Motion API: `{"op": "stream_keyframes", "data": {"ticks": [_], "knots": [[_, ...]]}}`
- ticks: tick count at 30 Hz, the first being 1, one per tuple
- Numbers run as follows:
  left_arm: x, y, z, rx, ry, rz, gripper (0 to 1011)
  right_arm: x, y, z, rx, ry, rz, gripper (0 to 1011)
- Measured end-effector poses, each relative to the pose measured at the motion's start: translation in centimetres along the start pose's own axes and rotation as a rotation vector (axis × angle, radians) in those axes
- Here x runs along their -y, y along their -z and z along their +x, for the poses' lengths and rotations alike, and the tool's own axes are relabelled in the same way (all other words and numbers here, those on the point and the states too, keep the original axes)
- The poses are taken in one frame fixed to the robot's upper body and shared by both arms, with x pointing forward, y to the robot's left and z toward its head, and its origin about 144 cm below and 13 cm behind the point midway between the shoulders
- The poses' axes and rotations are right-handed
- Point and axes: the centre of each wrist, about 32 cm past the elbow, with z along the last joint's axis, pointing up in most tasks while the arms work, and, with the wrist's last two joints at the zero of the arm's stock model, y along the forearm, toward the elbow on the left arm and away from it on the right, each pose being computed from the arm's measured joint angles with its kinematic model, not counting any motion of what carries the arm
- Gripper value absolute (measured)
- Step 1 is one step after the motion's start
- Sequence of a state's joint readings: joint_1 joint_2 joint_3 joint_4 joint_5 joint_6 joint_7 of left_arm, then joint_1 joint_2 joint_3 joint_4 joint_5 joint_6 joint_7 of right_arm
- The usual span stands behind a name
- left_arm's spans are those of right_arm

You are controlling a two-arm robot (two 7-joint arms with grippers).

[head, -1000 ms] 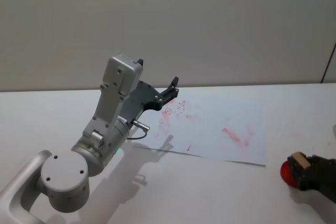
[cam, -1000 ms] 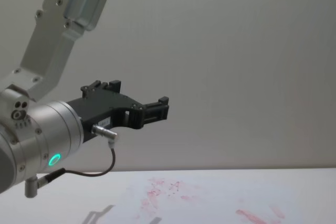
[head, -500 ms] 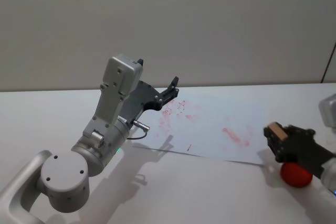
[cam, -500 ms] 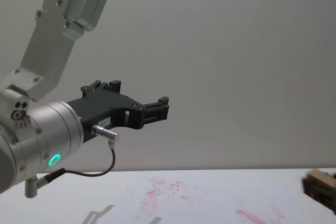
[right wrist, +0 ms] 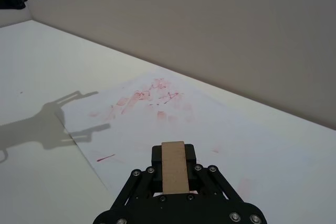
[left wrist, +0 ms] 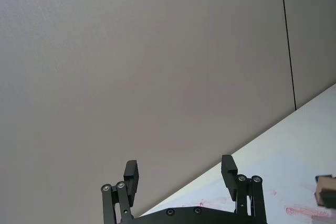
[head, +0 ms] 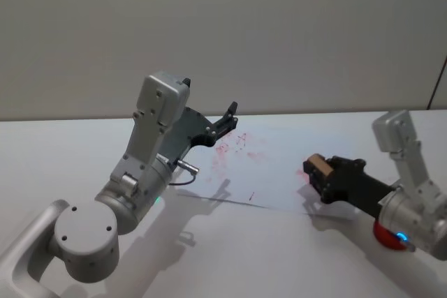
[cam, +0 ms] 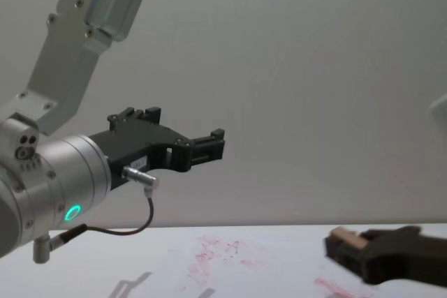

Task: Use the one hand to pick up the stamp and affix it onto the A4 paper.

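The white counter [head: 70,151] is carrying the A4 paper [head: 279,158] across the middle of the frame, and the sheet is showing red smudges. At centre left the left hand [head: 227,118] is hanging parked over the sheet's far corner, fingers spread and empty. At lower right the right hand [head: 316,171] is clenching the stamp [head: 320,166] and hovering over the paper's right part. The pickup is looking done and the pressing is left. The stamp is probably not touching the sheet yet.

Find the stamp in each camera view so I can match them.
Head: the stamp right of centre, in the right gripper.
Chest: stamp low, right.
Left wrist: stamp beyond the parked left gripper.
Right wrist: stamp between the jaws.
Shared landmark: red-printed A4 paper.
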State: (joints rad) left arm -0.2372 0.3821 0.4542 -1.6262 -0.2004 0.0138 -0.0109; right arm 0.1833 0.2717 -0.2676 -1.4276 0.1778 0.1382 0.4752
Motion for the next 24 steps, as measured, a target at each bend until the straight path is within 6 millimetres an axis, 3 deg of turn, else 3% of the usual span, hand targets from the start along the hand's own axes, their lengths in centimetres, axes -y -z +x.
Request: {"op": "stream_keyframes", "data": {"ticks": [11, 24], "knots": [[0.0, 0.0, 0.0, 0.0, 0.0, 0.0, 1001, -3.5, 1.4, -0.6, -0.033, -0.086, -0.053, 219], [0.0, 0.0, 0.0, 0.0, 0.0, 0.0, 1001, -4.1, 2.0, -0.7, -0.02, -0.114, -0.109, 219]]}}
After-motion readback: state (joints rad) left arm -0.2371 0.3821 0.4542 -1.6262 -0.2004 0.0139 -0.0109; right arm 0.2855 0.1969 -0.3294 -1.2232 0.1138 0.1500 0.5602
